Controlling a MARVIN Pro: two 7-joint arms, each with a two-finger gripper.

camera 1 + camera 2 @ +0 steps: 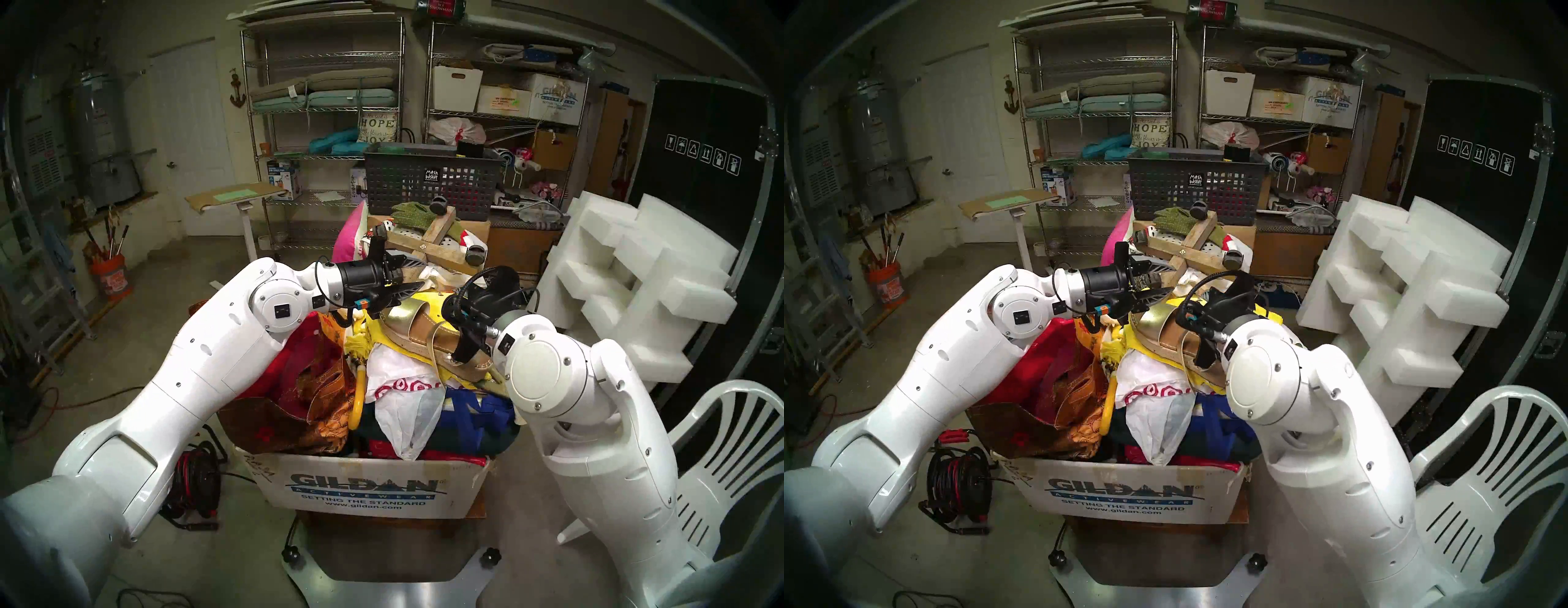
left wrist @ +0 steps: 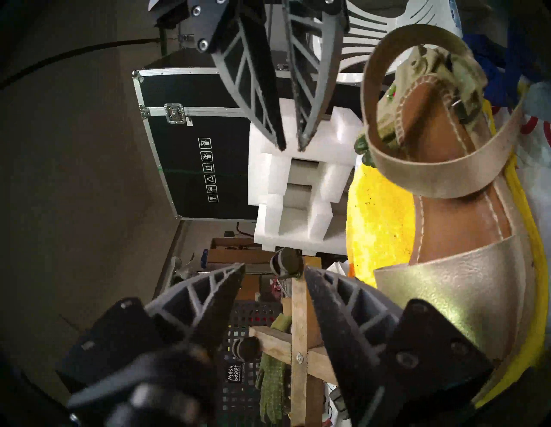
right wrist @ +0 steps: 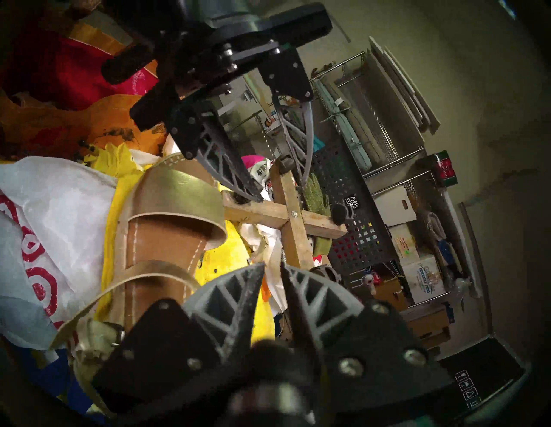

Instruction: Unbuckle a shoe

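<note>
Right gripper [image 3: 272, 272] is ours at the heel end of the espadrille sandal [image 1: 428, 335]; its 2 fingers are nearly together with only a slim gap, holding nothing. We see the sandal lying on top of the yellow bag [image 1: 418, 303] in the heaped Gildan box [image 1: 369, 492], long axis running from the right gripper away toward the left gripper [image 2: 272, 275]. The ankle strap [image 3: 155, 268] and its buckle [image 2: 460, 111] lie beside our right fingers, so we judge that arm nearer. Farther off, by the gold toe band [image 2: 453, 283], our left gripper is parted and empty.
</note>
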